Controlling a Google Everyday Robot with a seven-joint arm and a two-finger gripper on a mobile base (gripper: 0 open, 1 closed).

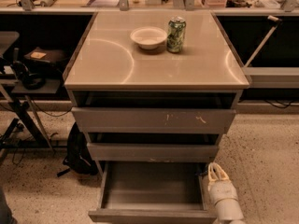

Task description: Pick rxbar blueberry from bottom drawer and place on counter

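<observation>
**Position**
- Gripper (pixel 217 171): low at the right, just outside the right wall of the bottom drawer (pixel 150 215).
- Gripper state: closed. No object seen in its hold.
- Bottom drawer: pulled out, visible floor bare.
- Bar: not seen anywhere in view. Possibly hidden at the rear under the middle drawer (pixel 152 151), or close behind the front wall.
- Tabletop (pixel 140 66): carrying a bowl (pixel 148 37) and a can (pixel 176 34), side by side near the rear edge.

**Step in hand (judged)**
- Reach into the drawer. Pick not yet made.

**Hazards and causes**
- Collision with the drawer's right wall on entry. Cause: start just beside that wall.
- Contact with the middle drawer during a rearward reach. Cause: overhang above the back of the opening.
- Empty closure. Cause: bar location unconfirmed.
- Slip during the lift. Cause: flat, low bar with little edge to grip.
- Snag on the drawer fronts above. Cause: both close to the path up to the tabletop.
- Can or bowl knocked at placement. Cause: release too far to the rear.
</observation>
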